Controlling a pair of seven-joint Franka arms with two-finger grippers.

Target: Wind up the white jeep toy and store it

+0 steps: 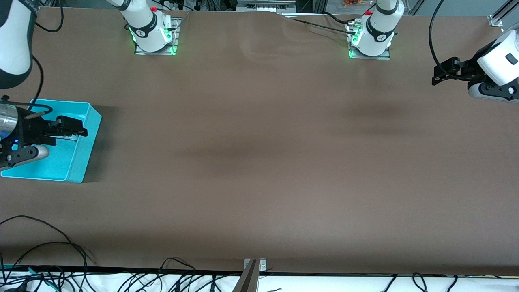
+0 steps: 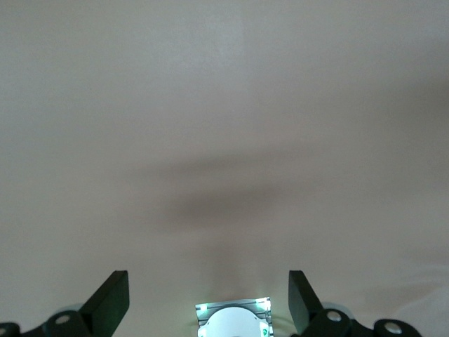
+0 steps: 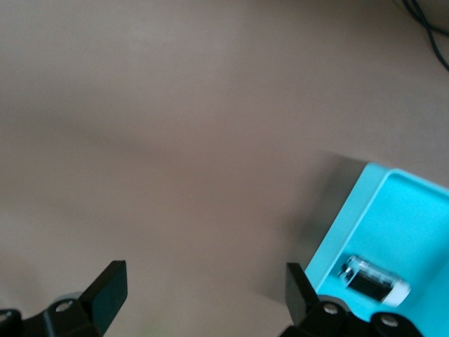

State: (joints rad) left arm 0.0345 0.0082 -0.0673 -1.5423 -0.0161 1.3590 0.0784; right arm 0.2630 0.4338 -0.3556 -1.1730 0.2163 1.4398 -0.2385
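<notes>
Two arms, both with claws spread and nothing between the fingers. My right gripper (image 1: 77, 132) hangs over the teal bin (image 1: 91, 134) at the right arm's end of the table, and the right wrist view shows its fingers (image 3: 109, 288) wide apart above bare brown table (image 1: 259, 162), with the bin's corner off to one side. The jeep (image 3: 372, 281) lies inside the bin on its floor, close to a wall, white body with a dark section showing. I read that as the storing step done: the toy rests in the bin and the claw has let go of it, so the arm is placed where a release would leave it.

My left gripper (image 1: 440, 75) waits high over the left arm's end of the table, fingers (image 2: 112, 298) spread over empty surface; I judge it is parked out of the way since nothing on that side needs handling.

What I cannot make out: in the front view the right gripper and wrist cover the part of the bin where the jeep lies, so only a thin strip of the toy shows there. In the wrist view the jeep is small and blurred; I cannot tell its wheels, which way it faces, or whether it sits upright or on its side. The bin is cut off at the picture's edge in the wrist view
</notes>
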